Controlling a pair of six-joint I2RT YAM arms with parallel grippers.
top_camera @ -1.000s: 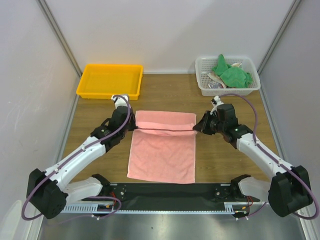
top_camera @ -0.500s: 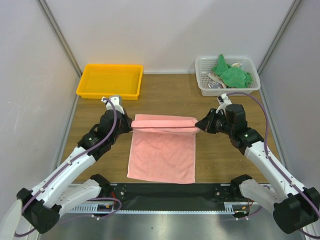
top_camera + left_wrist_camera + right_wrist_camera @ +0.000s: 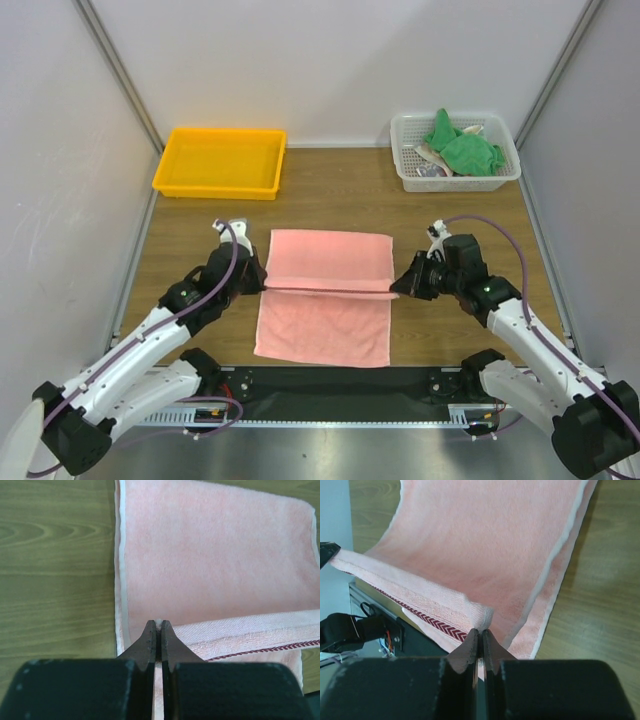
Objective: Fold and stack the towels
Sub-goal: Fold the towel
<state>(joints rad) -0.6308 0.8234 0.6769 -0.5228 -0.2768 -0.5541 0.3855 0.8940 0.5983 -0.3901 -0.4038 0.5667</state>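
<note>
Basket (image 3: 455,184) holds crumpled green towels (image 3: 466,152), well apart from yellow tray (image 3: 215,187).

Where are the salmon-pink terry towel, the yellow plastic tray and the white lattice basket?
Salmon-pink terry towel (image 3: 322,330): top view, its flat near half.
Yellow plastic tray (image 3: 220,156): top view, its bare floor.
White lattice basket (image 3: 460,183): top view, its front wall.

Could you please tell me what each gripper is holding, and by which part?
Both hold the pink towel by its folded-over, red-striped edge: the left gripper pinches that edge's left corner, the right gripper its right corner.
</note>
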